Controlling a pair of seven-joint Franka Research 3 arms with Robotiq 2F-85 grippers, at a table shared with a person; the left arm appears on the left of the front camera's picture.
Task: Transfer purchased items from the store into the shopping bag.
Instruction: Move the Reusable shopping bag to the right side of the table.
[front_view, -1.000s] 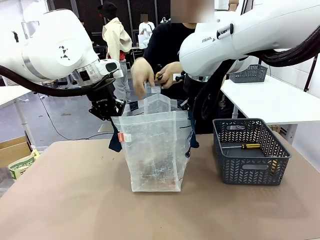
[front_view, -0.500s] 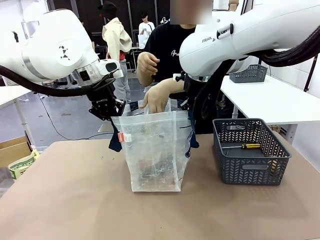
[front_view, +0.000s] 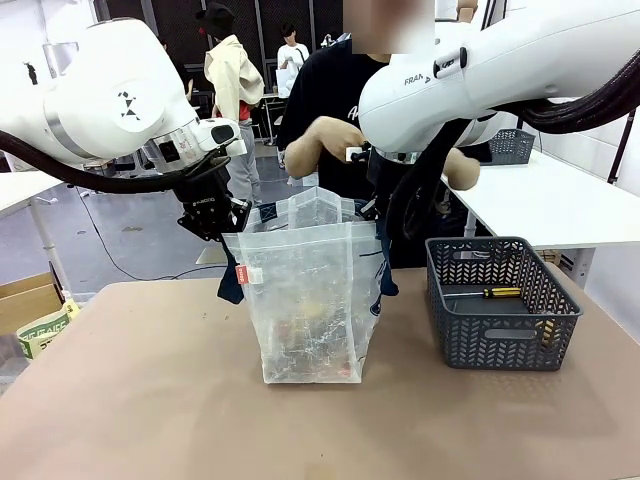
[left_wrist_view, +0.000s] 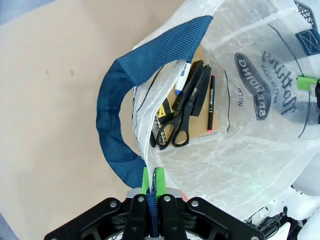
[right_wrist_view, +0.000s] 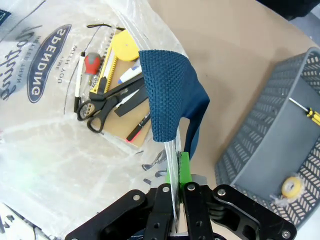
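The translucent shopping bag (front_view: 310, 300) stands upright mid-table, its mouth held wide. My left gripper (front_view: 222, 228) is shut on its left rim by the navy strap (left_wrist_view: 112, 130), pads pinching strap and plastic (left_wrist_view: 151, 175). My right gripper (right_wrist_view: 177, 162) is shut on the opposite rim under the other strap (right_wrist_view: 172, 100). On the bag's bottom lie purchased items: black scissors (left_wrist_view: 177, 125), a pen (left_wrist_view: 211, 102), a yellow round thing (right_wrist_view: 125, 50), a red-handled tool (right_wrist_view: 90, 62). The grey lattice store basket (front_view: 500, 300) stands to the right, holding a yellow-black screwdriver (front_view: 497, 293) and a tape roll (right_wrist_view: 289, 187).
The person stands behind the bag, one hand (front_view: 330, 135) at the chest and a forearm (front_view: 462, 170) out to the right, above the basket's far side. A white side table (front_view: 540, 200) with another grey basket stands at back right. A cardboard box (front_view: 25, 300) sits at far left.
The person's hand held something over the bag, dipped into it, then pulled back out to the chest. Both grippers and the bag stayed put.
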